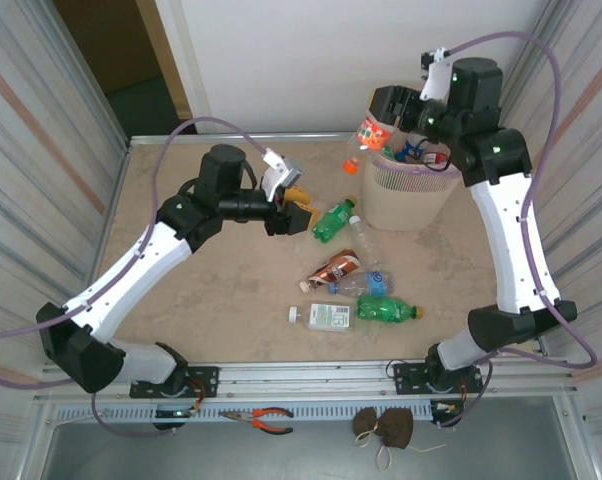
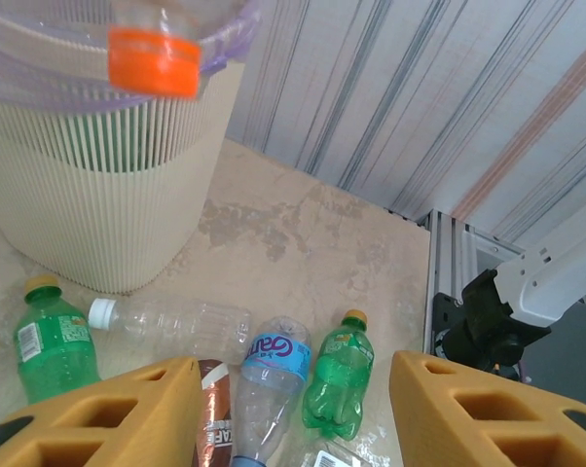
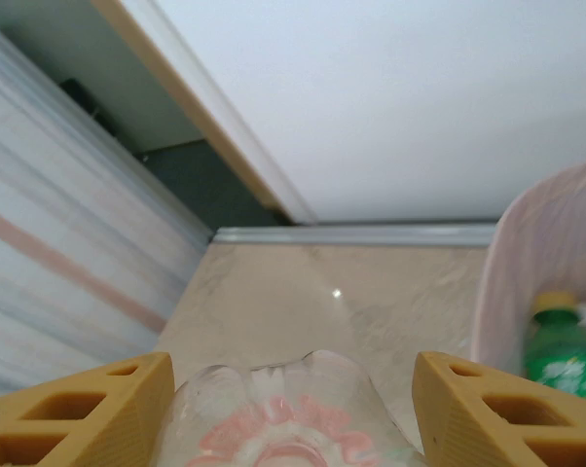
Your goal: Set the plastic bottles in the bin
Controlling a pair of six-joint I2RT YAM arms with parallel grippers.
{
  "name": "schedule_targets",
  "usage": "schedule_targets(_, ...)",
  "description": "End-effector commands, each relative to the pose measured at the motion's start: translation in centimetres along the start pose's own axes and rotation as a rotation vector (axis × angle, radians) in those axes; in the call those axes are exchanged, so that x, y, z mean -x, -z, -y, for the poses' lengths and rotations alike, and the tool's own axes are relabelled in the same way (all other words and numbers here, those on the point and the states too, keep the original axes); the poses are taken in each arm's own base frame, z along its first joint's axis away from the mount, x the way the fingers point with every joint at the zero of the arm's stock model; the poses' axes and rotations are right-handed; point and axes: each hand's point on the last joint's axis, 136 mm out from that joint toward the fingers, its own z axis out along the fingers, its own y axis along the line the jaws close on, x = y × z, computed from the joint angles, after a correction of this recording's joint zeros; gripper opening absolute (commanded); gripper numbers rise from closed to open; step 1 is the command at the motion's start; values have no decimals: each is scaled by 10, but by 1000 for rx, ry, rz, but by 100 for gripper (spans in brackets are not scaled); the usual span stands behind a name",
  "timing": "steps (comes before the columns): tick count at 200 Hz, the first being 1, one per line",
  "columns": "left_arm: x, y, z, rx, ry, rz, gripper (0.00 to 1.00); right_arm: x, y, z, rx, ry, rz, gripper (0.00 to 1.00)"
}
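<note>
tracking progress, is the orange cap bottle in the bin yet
Out. The orange-capped bottle hangs cap-down in the air by the bin rim, gripped between the right fingers.

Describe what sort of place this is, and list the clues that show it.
Probably a robotics lab work cell, not a home: left arm and right arm bolted to an aluminium rail, a table fenced by corrugated panels, pliers on the front ledge.

- Bin [image 1: 406,205]: beige, upright, pink-lined, table's 1 o'clock; bottles [image 1: 421,155] inside.
- Orange-capped bottle [image 1: 369,135]: clear, aloft, cap-down, bin's 11 o'clock.
- Six bottles [image 1: 363,284]: lying, bin's 7–9 o'clock.
</note>
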Motion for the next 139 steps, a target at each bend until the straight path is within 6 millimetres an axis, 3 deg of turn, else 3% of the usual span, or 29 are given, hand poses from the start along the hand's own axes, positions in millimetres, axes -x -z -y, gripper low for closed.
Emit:
schedule_targets(1, 3, 8, -5, 32, -25, 26, 53, 13, 5, 19, -134, 149, 11, 51)
schedule_targets(40, 0, 11, -3, 34, -26, 27, 53, 44, 11, 40, -287, 284, 83, 49)
schedule_targets(75, -3, 15, -6, 48, -22, 25, 53, 64, 13, 80, -370, 245, 131, 48)
schedule_targets(104, -5, 15, -9, 59, -15, 22, 53, 56, 3, 121, -419, 169, 87, 48)
schedule_targets(139, -9, 13, -10, 58, 0, 17, 53, 26, -17, 164, -415, 30, -14, 49)
